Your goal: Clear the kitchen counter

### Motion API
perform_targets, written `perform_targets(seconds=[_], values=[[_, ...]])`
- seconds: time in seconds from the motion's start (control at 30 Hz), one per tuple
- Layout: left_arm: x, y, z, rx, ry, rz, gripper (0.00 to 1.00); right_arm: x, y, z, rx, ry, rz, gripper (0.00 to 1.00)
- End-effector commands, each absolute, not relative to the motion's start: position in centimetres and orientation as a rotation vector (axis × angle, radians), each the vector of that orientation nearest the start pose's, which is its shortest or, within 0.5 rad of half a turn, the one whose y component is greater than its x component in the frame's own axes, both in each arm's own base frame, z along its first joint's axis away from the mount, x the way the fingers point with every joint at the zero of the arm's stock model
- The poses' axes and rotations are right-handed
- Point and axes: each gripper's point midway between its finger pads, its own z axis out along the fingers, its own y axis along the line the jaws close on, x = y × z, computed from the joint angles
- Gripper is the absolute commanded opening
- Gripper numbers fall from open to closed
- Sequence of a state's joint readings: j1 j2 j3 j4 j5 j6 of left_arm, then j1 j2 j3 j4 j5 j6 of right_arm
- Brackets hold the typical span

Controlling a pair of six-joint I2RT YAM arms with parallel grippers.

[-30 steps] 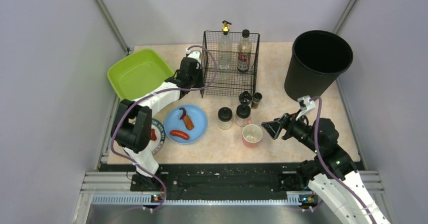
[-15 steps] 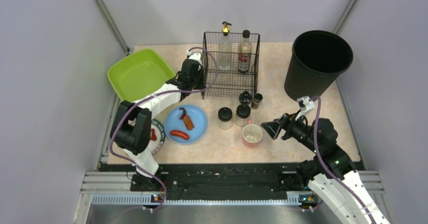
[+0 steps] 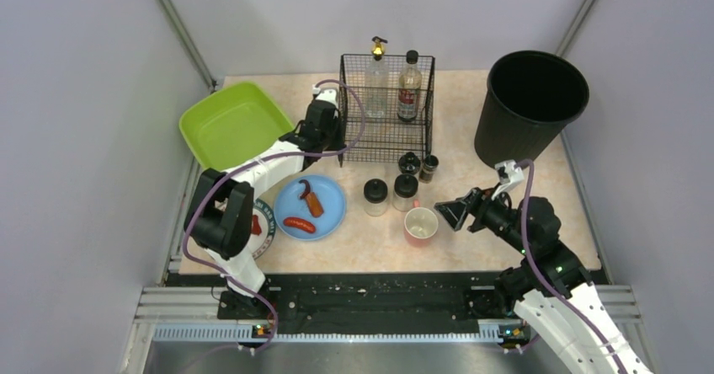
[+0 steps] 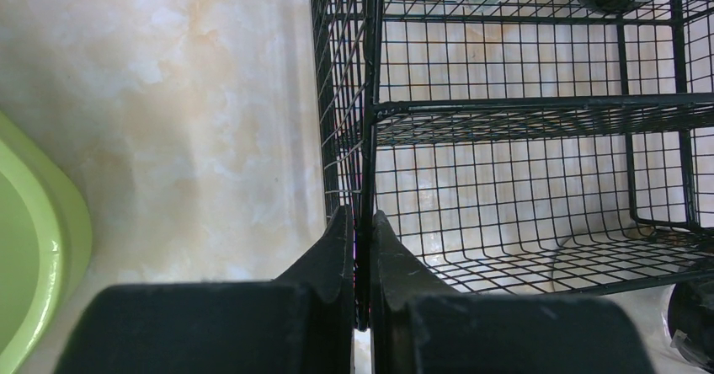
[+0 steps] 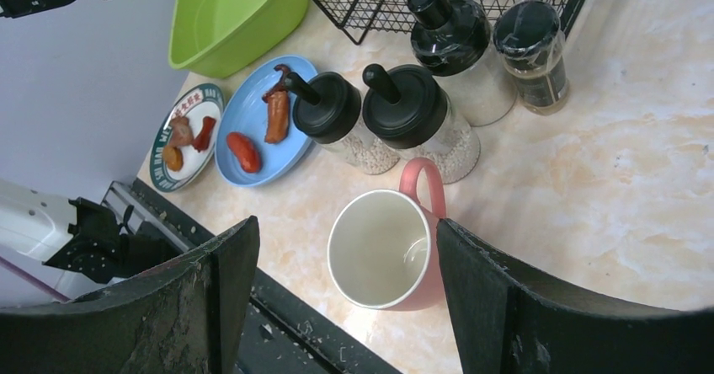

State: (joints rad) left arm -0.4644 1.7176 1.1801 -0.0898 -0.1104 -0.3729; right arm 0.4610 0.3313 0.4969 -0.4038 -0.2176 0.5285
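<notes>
The kitchen counter (image 3: 370, 243) carries a black wire rack (image 3: 385, 142) at the back centre. My left gripper (image 3: 335, 138) is shut on the rack's front left corner post (image 4: 367, 138), and its fingertips (image 4: 341, 231) pinch the wire. My right gripper (image 3: 450, 214) hangs open just right of a pink mug (image 3: 420, 225). In the right wrist view the empty mug (image 5: 383, 252) stands upright between the two spread fingers (image 5: 231, 260) without touching them.
Two bottles (image 3: 408, 83) stand in the rack. Several black-lidded jars (image 3: 375, 195) sit in front of it. A blue plate (image 3: 333, 214) with sausages and a patterned plate (image 3: 268, 222) lie left. A lime-green tub (image 3: 231, 121) is at the back left and a black bin (image 3: 526, 104) at the back right.
My left wrist and the rack corner it holds have edged slightly to the right. The right arm has hardly moved.
</notes>
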Motion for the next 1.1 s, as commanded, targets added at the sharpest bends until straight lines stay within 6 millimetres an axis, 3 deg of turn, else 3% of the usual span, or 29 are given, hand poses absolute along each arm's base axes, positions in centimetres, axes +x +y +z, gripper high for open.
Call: perform_targets(seconds=[0.0, 0.33, 0.6, 0.8, 1.07], values=[[41.7, -28.9, 14.2, 0.054, 2.186, -0.757, 0.0, 18.3, 15.5, 21.4, -0.082, 1.864, 0.889, 0.75], [43.6, -30.6, 14.4, 0.018, 2.156, -0.811, 0.0, 19.2, 15.3, 21.0, -0.048, 1.888, 0.854, 0.75], [43.4, -30.6, 14.5, 0.039, 2.157, -0.813, 0.02, 20.2, 15.1, 20.6, -0.034, 1.914, 0.803, 0.75], [42.4, -30.4, 16.5, 0.103, 2.132, -0.823, 0.4, 21.6, 15.5, 20.7, -0.038, 1.927, 0.778, 0.76], [41.3, -29.8, 19.4, 0.169, 2.109, -0.805, 0.58, 24.2, 15.2, 21.3, -0.03, 1.96, 0.666, 0.77]])
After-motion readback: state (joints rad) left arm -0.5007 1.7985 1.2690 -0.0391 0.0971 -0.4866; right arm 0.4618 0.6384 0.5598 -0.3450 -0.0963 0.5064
